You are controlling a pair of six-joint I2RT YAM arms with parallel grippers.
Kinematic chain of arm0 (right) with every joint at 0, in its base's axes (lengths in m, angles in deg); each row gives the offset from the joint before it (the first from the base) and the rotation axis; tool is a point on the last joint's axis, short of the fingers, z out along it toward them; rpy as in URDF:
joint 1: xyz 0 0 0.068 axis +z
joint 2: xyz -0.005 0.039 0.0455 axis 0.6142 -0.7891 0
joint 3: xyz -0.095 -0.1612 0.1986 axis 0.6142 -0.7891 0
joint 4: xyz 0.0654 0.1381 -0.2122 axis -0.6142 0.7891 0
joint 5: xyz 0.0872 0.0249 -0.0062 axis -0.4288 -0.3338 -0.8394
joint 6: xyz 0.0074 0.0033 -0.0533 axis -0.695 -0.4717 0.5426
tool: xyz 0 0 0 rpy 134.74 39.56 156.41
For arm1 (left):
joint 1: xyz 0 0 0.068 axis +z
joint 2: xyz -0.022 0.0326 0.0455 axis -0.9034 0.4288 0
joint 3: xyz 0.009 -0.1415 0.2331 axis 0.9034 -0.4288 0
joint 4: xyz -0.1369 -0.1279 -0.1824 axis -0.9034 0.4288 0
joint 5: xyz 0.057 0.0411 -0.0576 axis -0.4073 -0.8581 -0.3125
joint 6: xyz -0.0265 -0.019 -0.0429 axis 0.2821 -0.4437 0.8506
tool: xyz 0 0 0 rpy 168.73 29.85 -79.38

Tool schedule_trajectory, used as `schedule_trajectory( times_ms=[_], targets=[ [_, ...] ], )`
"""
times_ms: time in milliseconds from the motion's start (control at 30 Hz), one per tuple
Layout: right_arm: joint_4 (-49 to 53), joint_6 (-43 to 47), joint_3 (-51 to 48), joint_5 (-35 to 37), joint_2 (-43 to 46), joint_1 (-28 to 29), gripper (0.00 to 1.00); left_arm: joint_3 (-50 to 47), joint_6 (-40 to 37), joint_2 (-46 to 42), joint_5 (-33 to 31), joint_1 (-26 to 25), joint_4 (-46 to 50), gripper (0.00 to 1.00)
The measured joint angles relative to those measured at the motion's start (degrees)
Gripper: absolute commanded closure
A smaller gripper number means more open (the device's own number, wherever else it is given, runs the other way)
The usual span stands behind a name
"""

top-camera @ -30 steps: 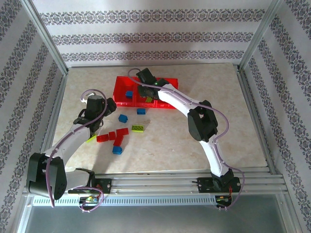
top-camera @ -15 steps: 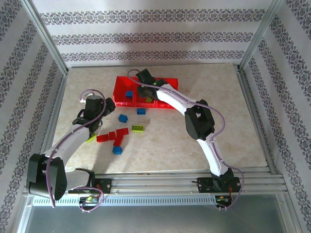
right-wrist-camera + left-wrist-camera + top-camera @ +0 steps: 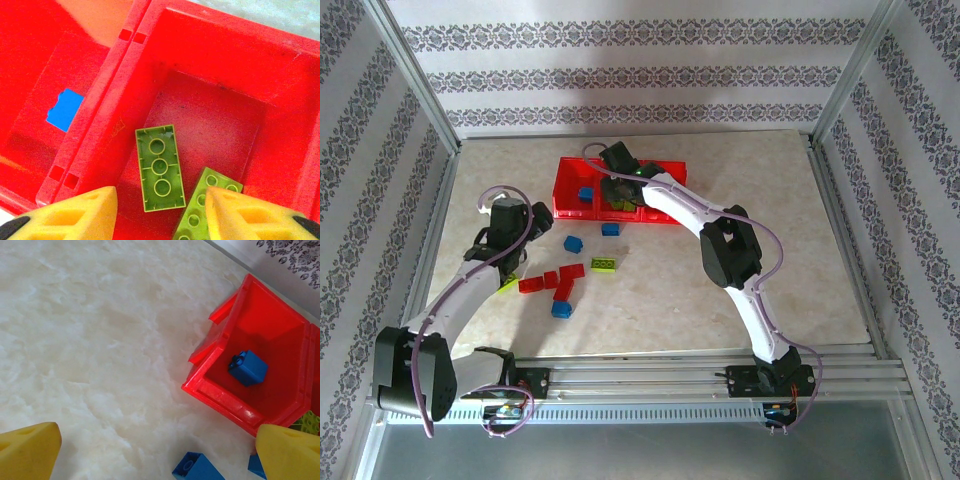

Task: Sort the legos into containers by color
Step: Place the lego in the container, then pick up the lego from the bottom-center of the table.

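Right wrist view has the right end effector half open and empty, its yellow fingertips hanging low over the middle compartment of the red tray. Directly beneath it a lime plate lies underside up, and a second lime plate lies just beside that, partly hidden by the other fingertip. Across the divider from it, a blue block sits alone in the next compartment.

The left end effector is spread with nothing between its tips. It hovers over bare table just short of the tray's corner, with a loose blue brick almost under it. From above, red plates and a lime brick lie on the table behind it, toward the arm bases.

The main risk looks like the tray itself. It seems light, and the right fingertips sit close to the divider walls, so a sideways pull-out instead of a straight lift could hook a wall and drag or tip the tray, spilling what is already sorted. The left end effector is near enough to the corner that a reach for the blue brick could shove the tray too. Both arms converge on the same end of the tray, so moving together could bring them into contact. The scattered bricks lie close together, so a wide grasp may pinch two colours at once
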Motion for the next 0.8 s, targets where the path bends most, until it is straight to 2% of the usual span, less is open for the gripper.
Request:
schedule_trajectory(
  times_ms=[233, 433, 800],
  targets=[
    [0.02, 0.72, -1.42, 0.02, 1.09, 0.42, 0.46, -0.04, 0.00, -0.20, 0.04, 0.48, 0.22, 0.00],
    [-0.15, 0.90, -5.86, 0.24, 6.12, 2.38, 0.39, -0.28, 0.00, -0.66, 0.44, 1.05, 1.22, 0.00],
    [-1.22, 3.80, -15.63, 2.58, 16.13, 10.47, 0.36, -1.11, 0.04, -0.66, 1.73, 5.95, 2.69, 0.00]
  ],
)
